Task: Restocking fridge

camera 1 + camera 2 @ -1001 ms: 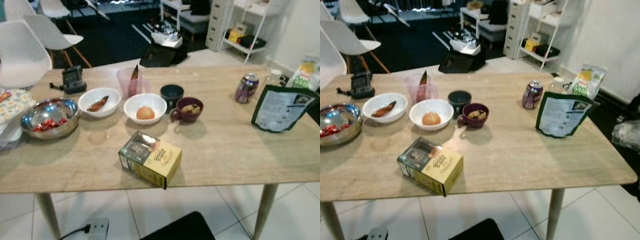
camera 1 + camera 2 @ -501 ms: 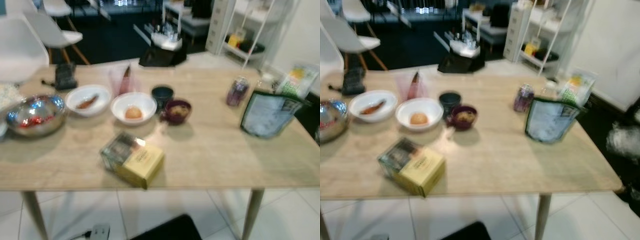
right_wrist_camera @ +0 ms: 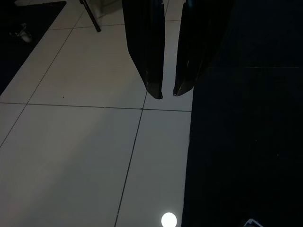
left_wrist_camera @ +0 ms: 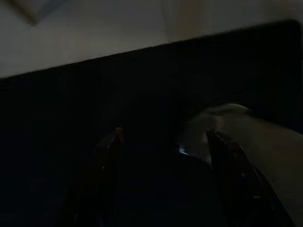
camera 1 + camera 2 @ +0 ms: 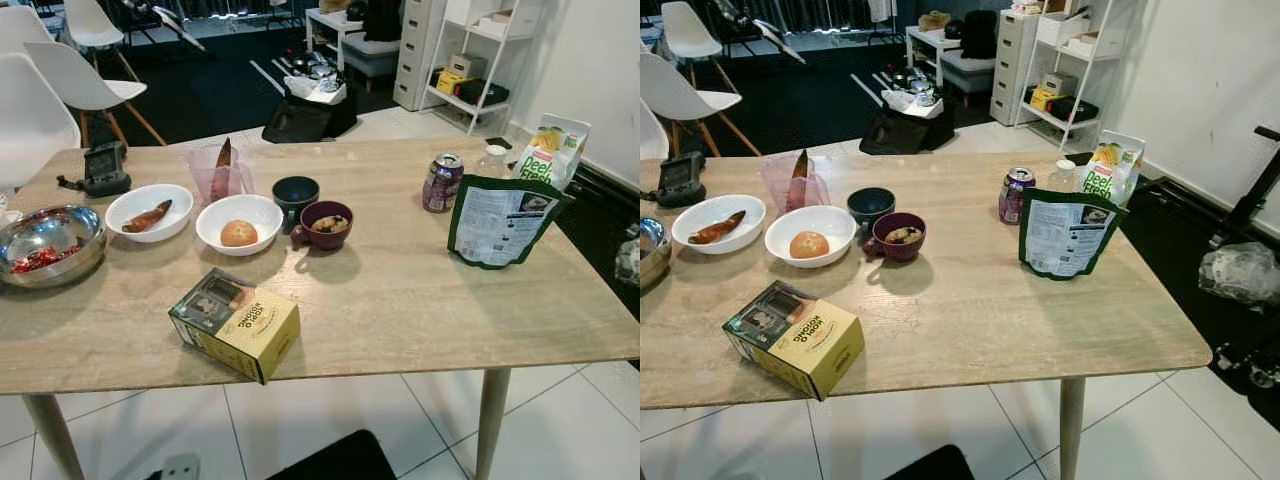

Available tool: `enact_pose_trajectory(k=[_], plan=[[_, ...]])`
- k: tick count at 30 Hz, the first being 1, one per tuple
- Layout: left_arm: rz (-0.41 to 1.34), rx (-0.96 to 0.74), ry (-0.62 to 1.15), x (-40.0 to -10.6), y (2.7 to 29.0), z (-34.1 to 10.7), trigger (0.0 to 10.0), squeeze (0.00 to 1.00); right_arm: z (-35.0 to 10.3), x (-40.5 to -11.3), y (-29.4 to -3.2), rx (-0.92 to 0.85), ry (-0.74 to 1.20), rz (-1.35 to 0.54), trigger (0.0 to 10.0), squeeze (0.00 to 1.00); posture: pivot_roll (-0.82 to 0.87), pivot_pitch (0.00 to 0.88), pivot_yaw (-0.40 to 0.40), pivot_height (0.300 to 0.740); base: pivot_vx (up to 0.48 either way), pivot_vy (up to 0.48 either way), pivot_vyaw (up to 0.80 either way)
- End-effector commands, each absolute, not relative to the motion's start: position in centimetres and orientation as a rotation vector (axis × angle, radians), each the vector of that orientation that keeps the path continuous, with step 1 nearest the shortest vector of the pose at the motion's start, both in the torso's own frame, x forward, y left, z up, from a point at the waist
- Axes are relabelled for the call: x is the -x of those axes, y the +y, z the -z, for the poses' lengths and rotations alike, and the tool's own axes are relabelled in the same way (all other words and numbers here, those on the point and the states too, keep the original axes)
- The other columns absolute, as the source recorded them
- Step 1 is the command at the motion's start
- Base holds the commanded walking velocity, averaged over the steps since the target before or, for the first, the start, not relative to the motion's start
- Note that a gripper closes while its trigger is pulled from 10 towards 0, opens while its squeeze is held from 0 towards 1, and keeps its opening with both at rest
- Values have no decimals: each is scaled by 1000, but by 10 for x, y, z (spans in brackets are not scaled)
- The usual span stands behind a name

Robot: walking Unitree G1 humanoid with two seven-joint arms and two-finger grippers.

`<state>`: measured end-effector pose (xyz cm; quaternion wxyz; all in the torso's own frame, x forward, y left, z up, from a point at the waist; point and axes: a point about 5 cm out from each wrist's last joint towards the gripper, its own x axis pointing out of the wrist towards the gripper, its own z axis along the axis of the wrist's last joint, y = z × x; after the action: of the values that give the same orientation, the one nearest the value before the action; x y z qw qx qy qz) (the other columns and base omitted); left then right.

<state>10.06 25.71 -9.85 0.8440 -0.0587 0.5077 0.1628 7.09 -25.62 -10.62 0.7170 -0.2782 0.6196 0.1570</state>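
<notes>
Hanging idle over tiles, right pincer [image 3: 168,93] nearly closed; left pincer [image 4: 163,142] spread

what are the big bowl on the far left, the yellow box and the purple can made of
Big bowl: looks like polished metal, probably steel; its mirror-like surface reflects the room.
Yellow box: printed cardboard by the look, matte, with sharp folded edges.
Purple can: likely aluminium, with a silver rim and glossy printed sides.
</notes>
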Motion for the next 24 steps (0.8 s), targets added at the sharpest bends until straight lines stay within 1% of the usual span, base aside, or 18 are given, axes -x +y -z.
enact_pose_trajectory(k=[1, 4, 6, 7, 8, 9, 10, 11, 13, 14, 15, 16, 17, 18, 20, 22, 23, 24], plan=[[-423, 123, 1068, -94, 269, 97, 10000, 0, 107, -72, -254, 618, 1366, -360, 10000, 0, 86, 0, -33, 740, 0, 0, 0], [-606, 155, 1033, -81, 292, 91, 10000, 0, 107, -72, -254, 622, 1366, -365, 10000, 0, 96, 0, -38, 740, 0, 0, 0], [-637, 155, 1027, -78, 296, 90, 10000, 0, 107, -72, -254, 622, 1366, -366, 10000, 0, 97, 0, -39, 740, 0, 0, 0], [-701, 176, 1002, -74, 304, 87, 10000, 0, 107, -72, -254, 624, 1366, -368, 10000, 0, 99, 0, -40, 740, 0, 0, 0], [-815, 200, 951, -69, 318, 81, 10000, 0, 106, -72, -254, 626, 1366, -370, 10000, 0, 106, 0, -44, 740, 0, 0, 0], [-975, 230, 861, -64, 339, 70, 10000, 0, 106, -72, -254, 629, 1366, -372, 10000, 0, 107, 0, -47, 740, 0, 0, 0], [-1084, 249, 795, -59, 353, 62, 10000, 0, 106, -72, -255, 632, 1367, -374, 10000, 0, 107, 0, -48, 740, 0, 0, 0], [-1084, 249, 795, -59, 353, 62, 10000, 0, 106, -72, -255, 632, 1367, -374, 10000, 0, 107, 0, -48, 740, 0, 0, 0], [-1276, 265, 617, -56, 387, 38, 10000, 0, 106, -73, -255, 641, 1366, -381, 10000, 0, 125, 0, -66, 740, 0, 0, 0], [-1276, 265, 617, -56, 387, 38, 10000, 0, 106, -73, -255, 641, 1366, -381, 10000, 0, 125, 0, -66, 740, 0, 0, 0], [-1383, 255, 453, -60, 414, 12, 10000, 0, 106, -74, -255, 651, 1366, -390, 10000, 0, 134, 0, -75, 740, 0, 0, 0], [-1383, 255, 453, -60, 414, 12, 10000, 0, 106, -74, -255, 651, 1366, -390, 10000, 0, 134, 0, -75, 740, 0, 0, 0], [-1420, 243, 362, -65, 428, -4, 10000, 0, 106, -74, -255, 655, 1365, -393, 10000, 0, 137, 0, -77, 740, 0, 0, 0], [-1420, 243, 362, -65, 428, -4, 10000, 0, 106, -74, -255, 655, 1365, -393, 10000, 0, 137, 0, -77, 740, 0, 0, 0], [-1443, 170, 129, -84, 461, -53, 10000, 0, 106, -75, -255, 659, 1362, -396, 10000, 0, 141, 0, -79, 740, 0, 0, 0], [-1425, 97, -62, -101, 481, -99, 10000, 0, 106, -75, -255, 661, 1360, -397, 10000, 0, 141, 0, -78, 740, 0, 0, 0], [-1425, 97, -62, -101, 481, -99, 10000, 0, 106, -75, -255, 661, 1360, -397, 10000, 0, 141, 0, -78, 740, 0, 0, 0], [-1403, 45, -161, -110, 489, -125, 10000, 0, 106, -75, -255, 661, 1360, -396, 10000, 0, 140, 0, -75, 740, 0, 0, 0]])
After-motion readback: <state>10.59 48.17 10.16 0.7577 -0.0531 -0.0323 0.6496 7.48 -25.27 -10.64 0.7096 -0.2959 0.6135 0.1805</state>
